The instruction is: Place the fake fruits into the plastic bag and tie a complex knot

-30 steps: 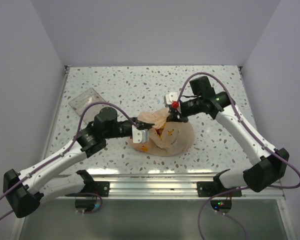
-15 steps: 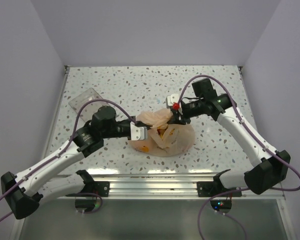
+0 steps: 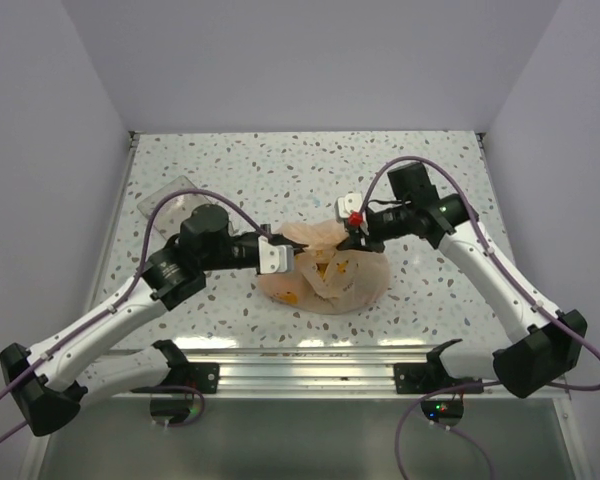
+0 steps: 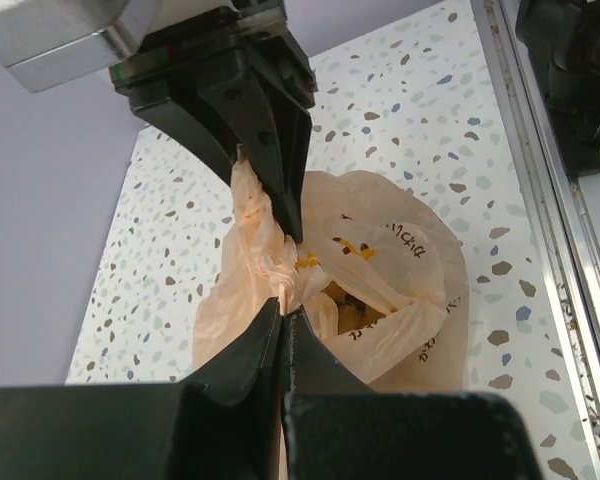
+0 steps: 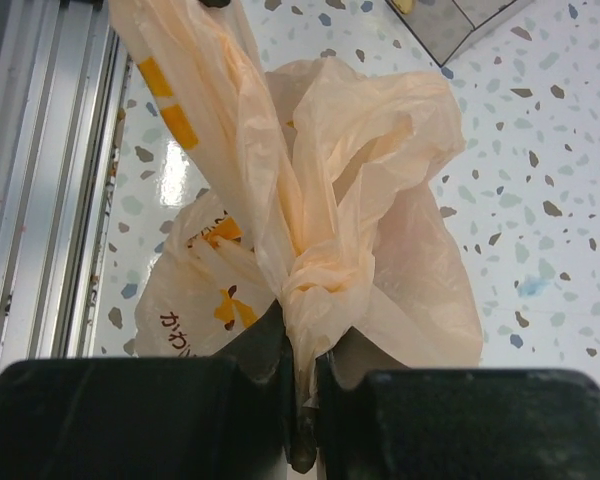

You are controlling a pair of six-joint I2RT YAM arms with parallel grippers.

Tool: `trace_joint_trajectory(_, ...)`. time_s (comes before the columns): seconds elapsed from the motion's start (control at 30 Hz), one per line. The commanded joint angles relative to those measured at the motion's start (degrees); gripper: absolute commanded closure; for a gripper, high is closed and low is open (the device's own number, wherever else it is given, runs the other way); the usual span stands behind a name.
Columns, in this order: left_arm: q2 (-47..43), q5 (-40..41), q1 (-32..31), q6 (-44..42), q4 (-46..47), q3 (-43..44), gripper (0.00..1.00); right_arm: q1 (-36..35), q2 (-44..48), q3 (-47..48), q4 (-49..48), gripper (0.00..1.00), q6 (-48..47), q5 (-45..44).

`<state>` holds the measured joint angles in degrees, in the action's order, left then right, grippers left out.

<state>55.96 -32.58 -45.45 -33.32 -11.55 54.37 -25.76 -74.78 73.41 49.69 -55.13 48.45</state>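
From above, the plastic bag (image 3: pixel 330 285) lay on the table (image 3: pixel 230 170) between the arms. Its twisted handles ran roughly left to right from the left claw (image 3: pixel 294 252) to the right claw (image 3: pixel 353 236), both about equally near, and since a second earlier the left claw had drawn slightly up-table and the right claw outward, stretching the film. In the left wrist view that claw was pressed together on a bunched handle, the bag's body just beyond. In the right wrist view the right claw pinched the strand directly below a bunch of gathered film.
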Motion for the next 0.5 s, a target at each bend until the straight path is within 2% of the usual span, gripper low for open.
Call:
trace_joint_trajectory(0.0,0.6,0.4,0.2,4.4,5.0,4.6,1.0,0.4,2.7,-1.4,0.1,0.93,-1.0,-1.6)
trace_joint_trajectory(0.1,2.2,1.7,0.3,6.3,8.1,7.1,1.0,0.4,3.7,-2.9,-0.2,0.94,-2.4,-1.9)
trace_joint_trajectory(0.33,8.4,16.9,0.3,12.7,14.6,9.3,1.0,0.4,4.7,-4.8,-1.2,0.96,-6.6,-2.6)
trace_joint_trajectory(0.47,13.8,18.2,2.5,17.0,15.0,11.9,1.0,0.4,5.7,-5.9,-2.1,1.0,-10.4,-2.9)
